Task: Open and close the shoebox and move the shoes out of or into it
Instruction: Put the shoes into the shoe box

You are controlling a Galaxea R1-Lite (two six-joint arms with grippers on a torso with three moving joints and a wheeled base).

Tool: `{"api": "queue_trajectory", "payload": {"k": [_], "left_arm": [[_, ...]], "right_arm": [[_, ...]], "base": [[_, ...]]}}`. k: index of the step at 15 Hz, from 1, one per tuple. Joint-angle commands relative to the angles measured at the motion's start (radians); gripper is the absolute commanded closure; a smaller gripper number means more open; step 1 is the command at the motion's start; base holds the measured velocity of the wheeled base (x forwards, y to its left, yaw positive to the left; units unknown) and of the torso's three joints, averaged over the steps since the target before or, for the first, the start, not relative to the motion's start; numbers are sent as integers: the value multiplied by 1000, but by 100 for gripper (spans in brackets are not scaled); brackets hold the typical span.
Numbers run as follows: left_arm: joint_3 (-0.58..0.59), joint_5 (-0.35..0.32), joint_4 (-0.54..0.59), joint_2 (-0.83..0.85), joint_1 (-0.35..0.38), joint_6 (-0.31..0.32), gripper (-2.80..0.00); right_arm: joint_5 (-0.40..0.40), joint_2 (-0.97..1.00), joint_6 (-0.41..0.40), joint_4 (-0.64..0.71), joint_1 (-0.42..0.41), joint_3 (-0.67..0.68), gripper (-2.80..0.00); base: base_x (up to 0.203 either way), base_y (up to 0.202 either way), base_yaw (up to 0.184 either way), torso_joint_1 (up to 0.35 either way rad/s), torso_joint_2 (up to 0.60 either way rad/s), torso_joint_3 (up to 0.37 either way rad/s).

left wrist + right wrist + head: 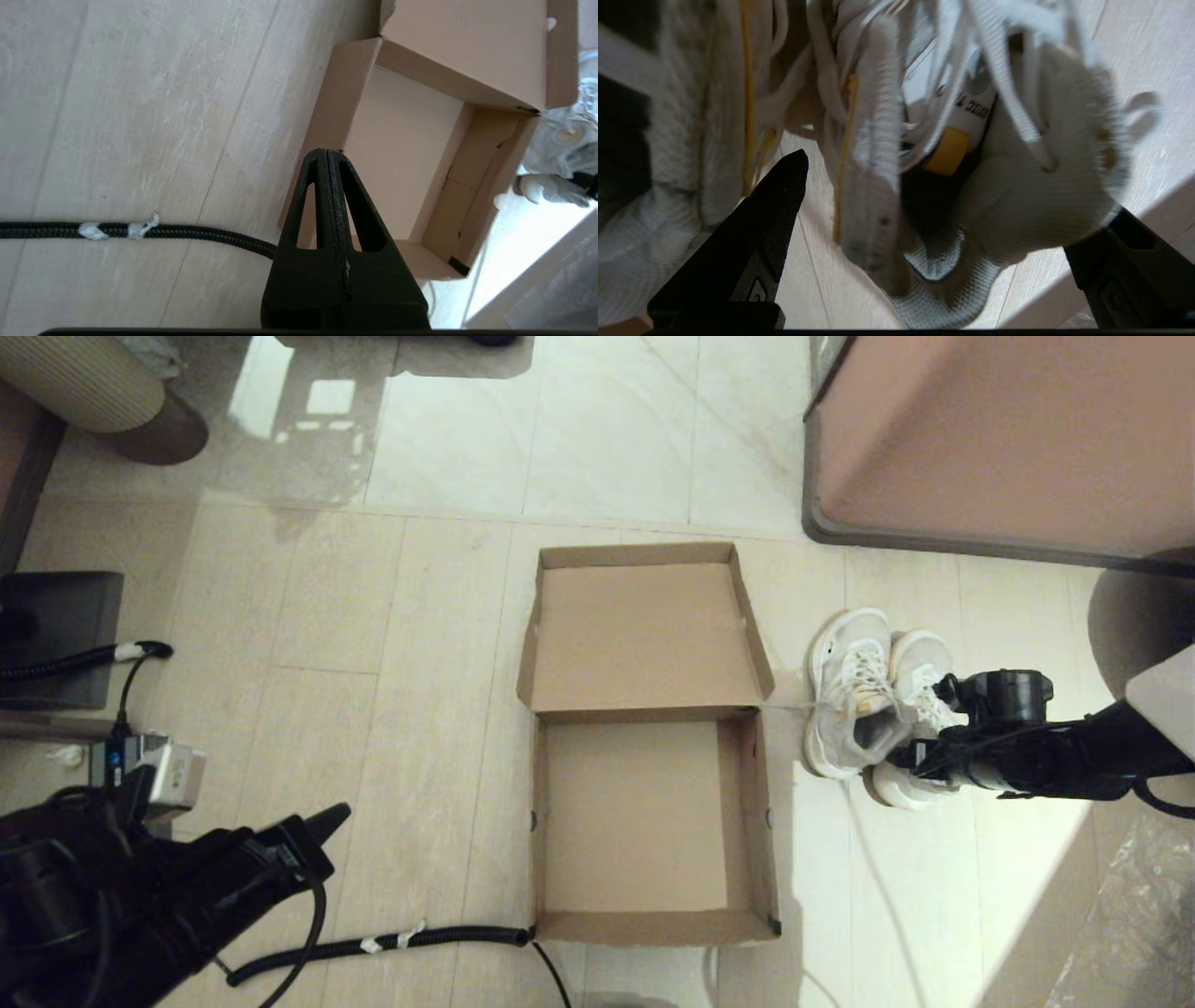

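Note:
The brown cardboard shoebox (761, 821) lies on the floor with its flap lid (644, 635) folded back, and nothing is inside it. Right of it, the two white mesh shoes (854, 681) stand side by side. My right gripper (920, 756) is down at their heel ends and open. In the right wrist view one finger (770, 219) sits between the two shoes and the other outside the right-hand shoe (1045, 186). My left gripper (331, 819) is shut, raised at the left, pointing toward the shoebox (402, 154).
A large pinkish-brown block with a dark rim (1008, 439) stands at the back right. A black corrugated cable (373, 945) runs along the floor to the box's near left corner. A dark flat box (56, 635) lies far left, and crinkled plastic (1139, 915) near right.

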Motion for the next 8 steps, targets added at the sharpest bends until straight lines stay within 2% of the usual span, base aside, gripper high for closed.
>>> {"api": "queue_trajectory", "payload": {"k": [1, 2, 5, 8], "left_arm": [[-5, 0, -7, 10, 0, 0, 0], [-9, 0, -7, 18, 0, 0, 0], [-24, 0, -7, 30, -1, 0, 0], [-16, 0, -7, 18, -1, 0, 0]], "right_arm": [[-18, 42, -30, 4, 0, -6, -280], [-36, 42, -58, 3, -12, -3, -280], [-35, 34, -63, 5, -21, 0, -280], [-32, 22, -29, 6, 50, 3, -280]], "base": [[0, 0, 0, 0, 0, 0], [0, 0, 0, 0, 0, 0], [0, 0, 0, 0, 0, 0], [0, 0, 0, 0, 0, 0]]}}
